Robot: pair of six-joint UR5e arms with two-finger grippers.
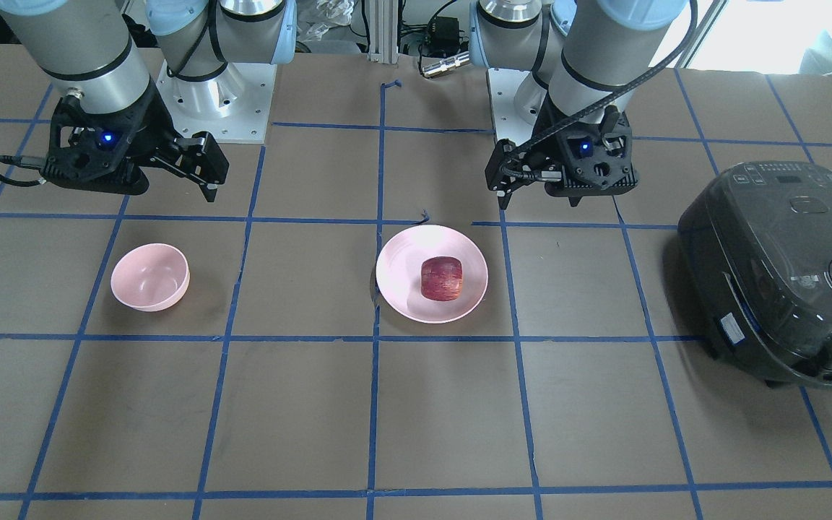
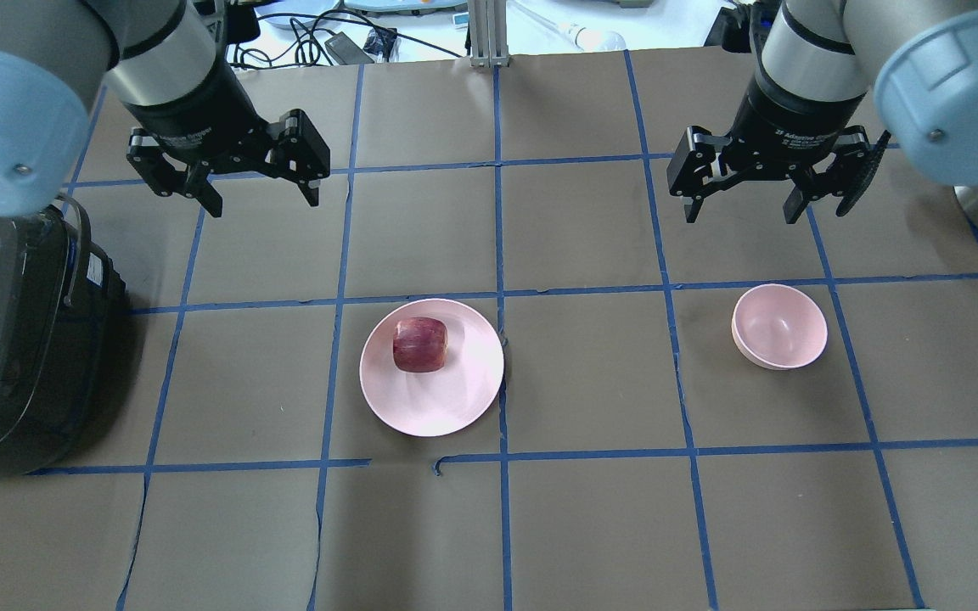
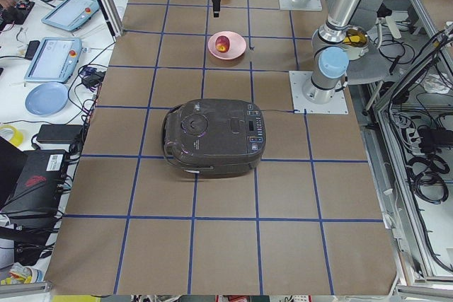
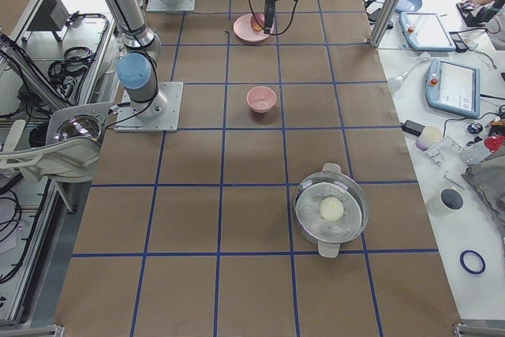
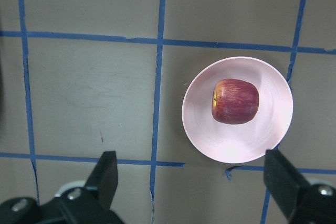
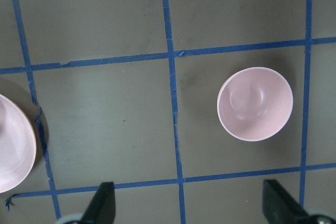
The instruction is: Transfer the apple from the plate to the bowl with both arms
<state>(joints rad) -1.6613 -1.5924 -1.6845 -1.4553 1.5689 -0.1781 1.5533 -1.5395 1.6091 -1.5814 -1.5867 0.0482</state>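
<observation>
Apple (image 2: 420, 344) on plate (image 2: 455, 407): we'd centre the empty, wide-open left end effector (image 2: 264, 204) above it; right end effector (image 2: 744, 212) likewise above the bowl.

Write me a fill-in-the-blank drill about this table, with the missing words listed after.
The wide, shallow pale pink plate carries ____ small dark red apple.
The small, deep pale pink bowl holds ____.
The black left gripper and right gripper both hang with jaws ____.
The dark grey rice cooker stands on the robot's ____ side.
Missing words: one; nothing; open; left.
</observation>
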